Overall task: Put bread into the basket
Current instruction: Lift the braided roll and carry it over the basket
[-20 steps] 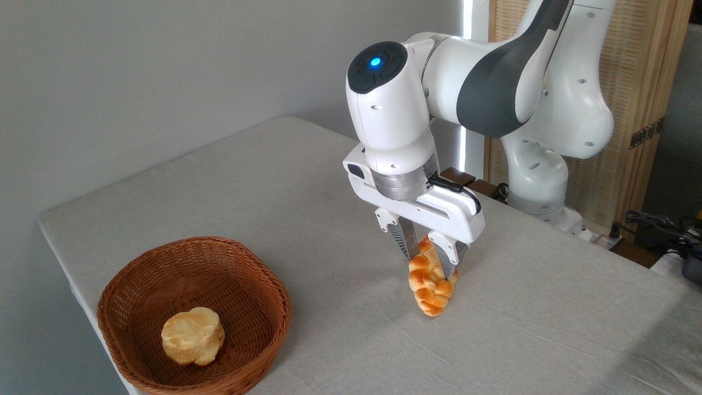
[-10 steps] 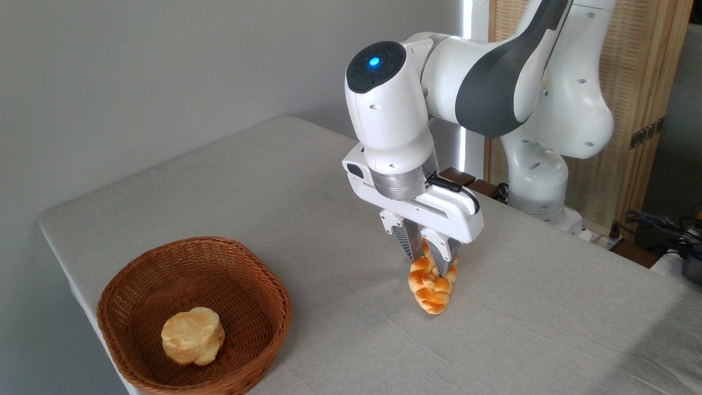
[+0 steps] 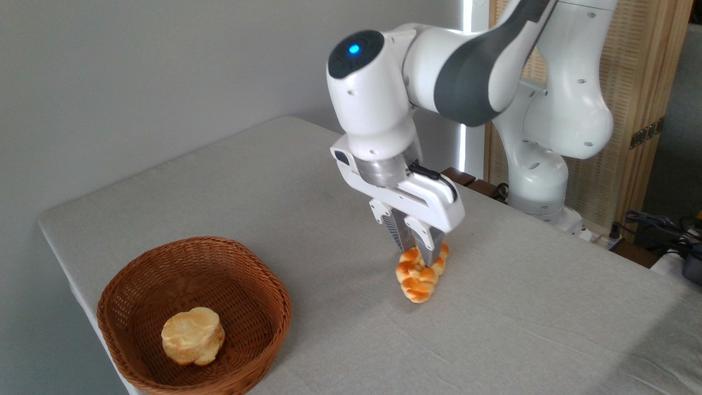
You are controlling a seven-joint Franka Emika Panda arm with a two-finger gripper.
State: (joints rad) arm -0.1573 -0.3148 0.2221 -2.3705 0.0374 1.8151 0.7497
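The gripper point(image 3: 415, 253) was clamped on the far end of the bread point(image 3: 418, 277), which lay on the table, well to the right of the basket point(image 3: 126, 285) holding a bun point(image 3: 192, 335).

Pale bun point(image 3: 193, 336), grey table point(image 3: 247, 181)

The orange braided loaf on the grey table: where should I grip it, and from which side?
Grip the orange braided loaf across its narrow width near the far end, coming from above. It lies lengthwise on the grey table, slim enough there; the end effector already pinches that spot.
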